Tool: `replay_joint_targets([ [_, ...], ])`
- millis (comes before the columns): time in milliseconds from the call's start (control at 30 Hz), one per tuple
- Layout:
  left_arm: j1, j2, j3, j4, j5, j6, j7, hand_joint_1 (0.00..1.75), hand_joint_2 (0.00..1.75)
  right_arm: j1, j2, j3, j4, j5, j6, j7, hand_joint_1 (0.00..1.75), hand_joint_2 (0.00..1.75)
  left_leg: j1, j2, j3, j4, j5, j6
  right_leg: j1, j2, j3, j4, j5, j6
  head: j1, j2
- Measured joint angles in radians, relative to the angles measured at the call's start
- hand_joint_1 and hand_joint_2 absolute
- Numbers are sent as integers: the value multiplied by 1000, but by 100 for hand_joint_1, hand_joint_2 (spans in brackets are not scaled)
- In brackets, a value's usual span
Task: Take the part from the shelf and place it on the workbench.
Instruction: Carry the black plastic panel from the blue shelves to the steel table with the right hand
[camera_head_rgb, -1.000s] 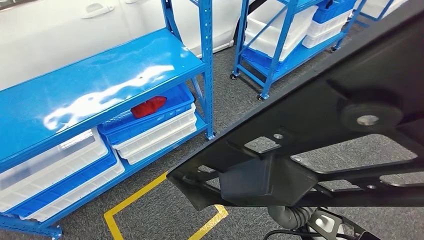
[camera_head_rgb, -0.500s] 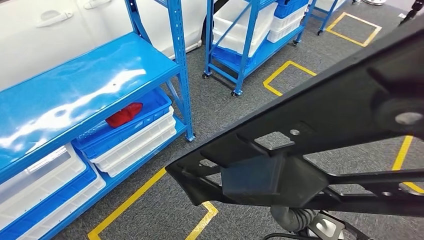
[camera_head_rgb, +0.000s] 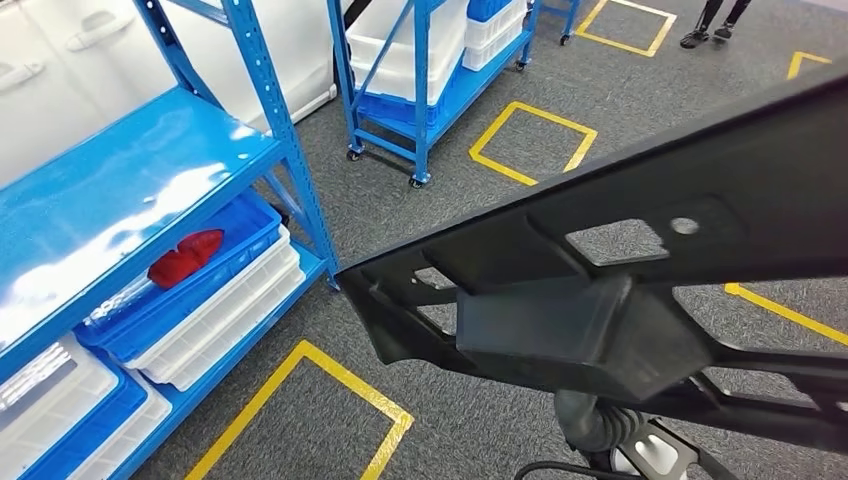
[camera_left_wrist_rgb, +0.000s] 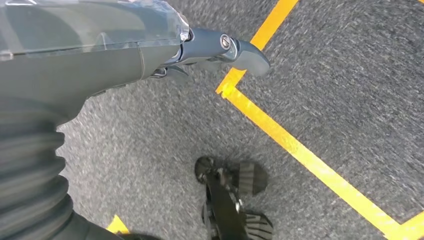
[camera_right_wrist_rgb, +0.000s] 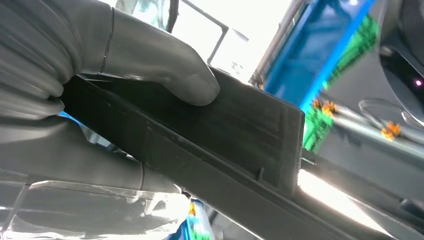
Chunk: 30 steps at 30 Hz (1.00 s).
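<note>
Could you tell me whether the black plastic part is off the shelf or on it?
Off: the right hand grips the long black plastic part above grey carpet, beside the blue shelf.

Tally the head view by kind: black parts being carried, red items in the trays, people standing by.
black part: 1
red item: 1
person, feet only: 1
Total: 3
</note>
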Motion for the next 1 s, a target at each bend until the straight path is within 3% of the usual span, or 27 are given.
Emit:
replay_joint_targets([
  [67,2,0,0,0,3,2,6,0,175,3,0,18,-5,2,-4,0,175,175,1,-18,-62,130,-50,-4,0,26,0,1,1,-3,0,0],
  [100,2,0,0,0,4,2,7,0,175,4,-1,25,-6,2,-4,0,175,175,2,-20,-77,157,-49,-6,0,41,0,2,1,-3,0,0],
  [133,2,0,0,0,5,2,8,0,175,5,-1,32,-6,3,-4,0,175,175,3,-21,-73,144,-28,-7,-1,55,1,3,0,-3,0,0],
  [167,1,-1,0,0,5,2,9,0,175,6,-1,37,-8,4,-3,0,175,175,6,-27,-51,91,9,-8,-2,70,3,6,-1,-1,0,0],
  [233,0,-1,0,0,6,2,9,0,175,6,-1,44,-12,5,-4,0,175,175,14,-66,10,-50,74,-8,-2,96,0,16,-5,8,0,0],
  [300,-1,-1,0,0,6,2,10,0,175,6,-1,49,-16,5,-4,0,175,175,16,-97,39,-119,90,-2,-3,120,-10,25,-6,21,0,0],
  [367,-4,-2,-1,0,6,2,11,0,175,8,-2,51,-19,5,-4,0,175,175,13,-84,40,-122,89,10,-5,142,-18,24,-1,35,0,0],
  [400,-6,-2,-1,0,6,2,11,0,175,9,-2,52,-21,5,-3,0,175,175,13,-73,42,-125,92,18,-6,139,-21,27,-2,40,0,0],
  [467,-8,-4,-2,0,10,2,7,0,175,7,-4,54,-24,1,7,0,175,175,13,-49,43,-133,98,32,-4,91,-49,81,-36,48,0,0],
  [533,-2,-5,-2,0,18,0,0,0,175,2,-5,55,-24,-5,28,0,175,175,8,-22,43,-135,98,39,-4,30,-112,211,-101,54,0,0],
  [567,2,-5,-1,0,23,0,-2,0,175,1,-5,56,-22,-7,40,0,175,175,5,-8,43,-135,97,40,-6,18,-144,275,-124,56,0,0],
  [600,4,-5,-1,0,26,2,-2,0,175,1,-5,57,-20,-9,50,0,175,175,3,5,43,-135,96,41,-8,12,-161,310,-130,57,0,0],
  [633,5,-5,0,0,29,4,-1,0,175,1,-5,57,-16,-11,57,0,175,175,1,18,43,-134,95,41,-9,9,-161,311,-119,56,0,0],
  [700,5,-5,1,0,31,11,5,0,175,1,-6,57,-10,-18,69,0,175,175,-1,38,47,-134,92,39,-7,-11,-98,193,-57,49,0,0],
  [733,5,-6,1,0,31,17,11,0,175,2,-9,55,-7,-24,77,0,175,175,-2,47,50,-135,90,37,-1,-37,-59,120,-34,42,0,0],
  [800,9,-9,2,0,30,32,27,0,175,10,-14,47,-4,-33,101,0,175,175,-5,63,55,-135,86,29,11,-74,-13,28,-12,28,0,0],
  [833,12,-11,2,0,29,41,36,0,175,21,-16,39,-2,-35,115,0,175,175,-5,71,57,-136,84,24,16,-76,-12,20,-15,23,0,0],
  [900,17,-20,4,0,33,59,49,0,175,56,-18,25,-2,-28,140,0,175,175,-4,84,64,-138,78,13,15,-50,-9,12,-10,15,0,0],
  [967,21,-31,8,0,43,76,54,0,175,93,-18,17,-4,-16,144,0,175,175,-1,51,55,-100,47,4,8,-26,1,-1,-4,4,0,0],
  [1000,24,-35,11,0,47,82,54,0,175,108,-18,17,-4,-11,137,0,175,175,1,23,34,-50,17,1,4,-15,5,-5,-2,-1,0,0],
])
